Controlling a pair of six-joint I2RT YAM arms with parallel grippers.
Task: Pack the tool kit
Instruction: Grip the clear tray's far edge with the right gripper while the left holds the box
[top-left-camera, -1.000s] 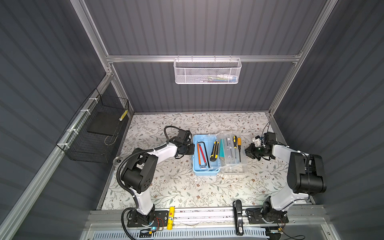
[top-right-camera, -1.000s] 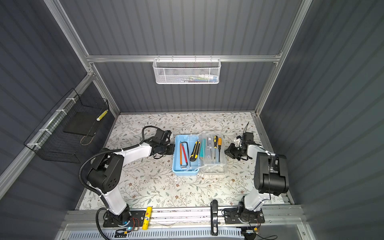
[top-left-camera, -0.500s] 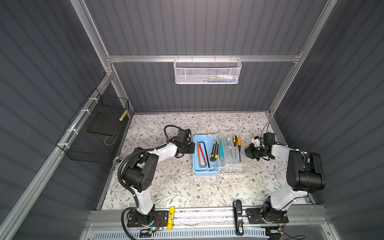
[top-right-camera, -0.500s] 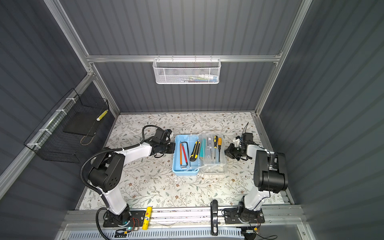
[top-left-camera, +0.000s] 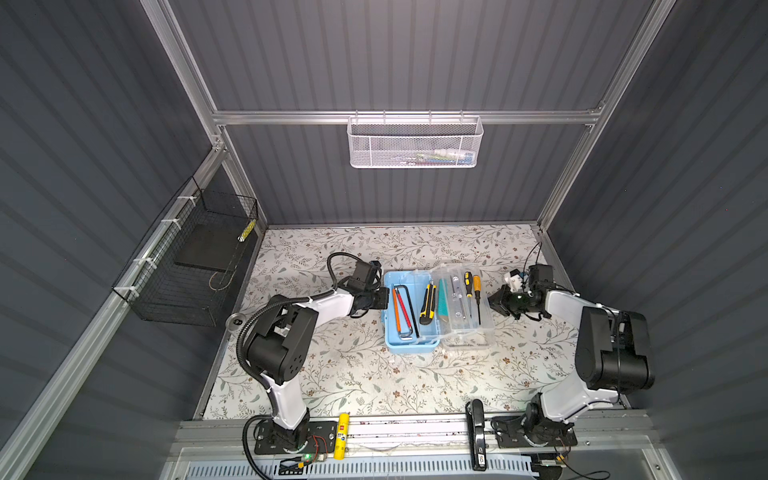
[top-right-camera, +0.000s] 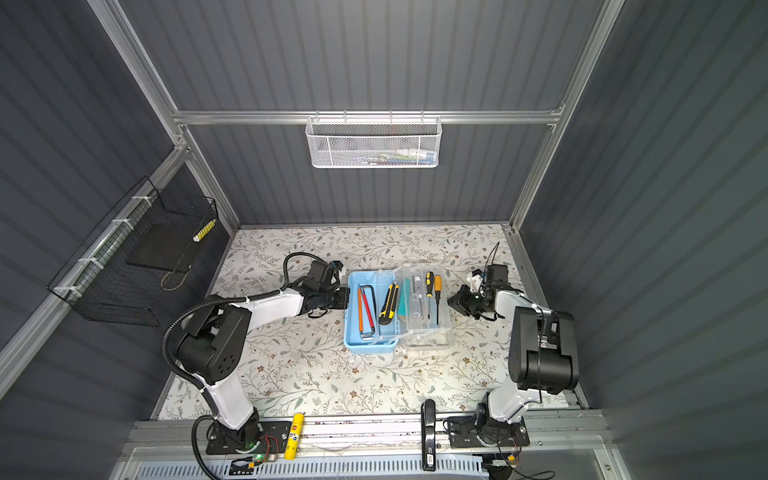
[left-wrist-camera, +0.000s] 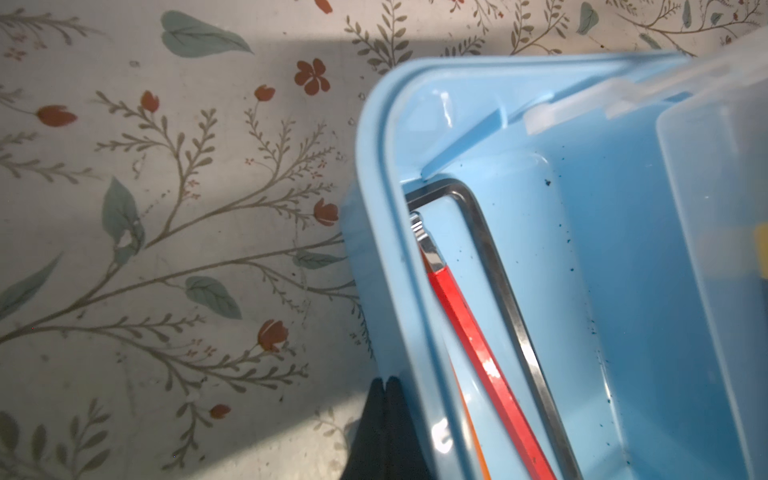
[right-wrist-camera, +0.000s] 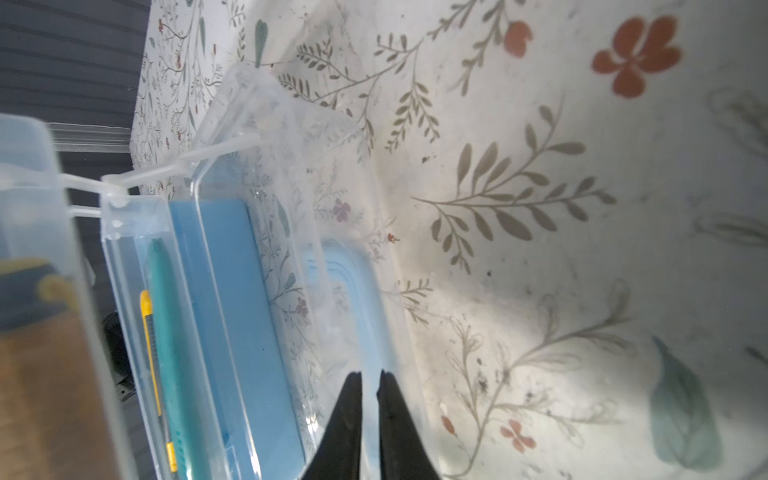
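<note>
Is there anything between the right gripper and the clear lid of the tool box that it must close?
Nothing visible stands between them. The right gripper sits right at the outer rim of the clear lid, slightly open, not gripping it. The left gripper, shut, is against the blue box on the opposite side.
</note>
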